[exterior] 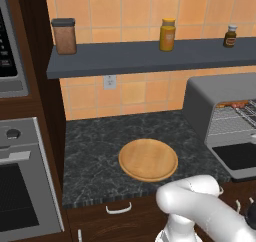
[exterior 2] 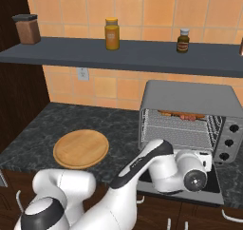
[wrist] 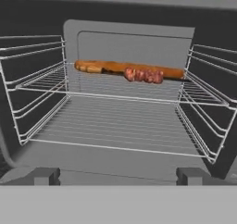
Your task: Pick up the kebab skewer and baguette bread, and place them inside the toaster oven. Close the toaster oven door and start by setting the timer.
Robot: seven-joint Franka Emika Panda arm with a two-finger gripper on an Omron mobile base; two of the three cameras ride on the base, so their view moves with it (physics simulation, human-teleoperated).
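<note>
Kebab skewer (wrist: 144,75) and baguette bread (wrist: 111,68) lie together at the back of the wire rack (wrist: 115,121) inside the toaster oven (exterior 2: 190,100), door (exterior 2: 209,184) down; the gripper (wrist: 118,174), spread wide and empty, faces them.

The gripper (wrist: 118,176) faces straight into the toaster oven (wrist: 134,38), its 2 dark fingertips (wrist: 41,176) spread wide apart at the lower left and lower right with nothing between them. Ahead lies the wire rack (wrist: 120,126), running back to the grey rear wall. At the far end of the rack the baguette bread (wrist: 99,67) lies crosswise, and the kebab skewer (wrist: 144,75) rests just in front of it, toward the right, touching or overlapping it.
</note>
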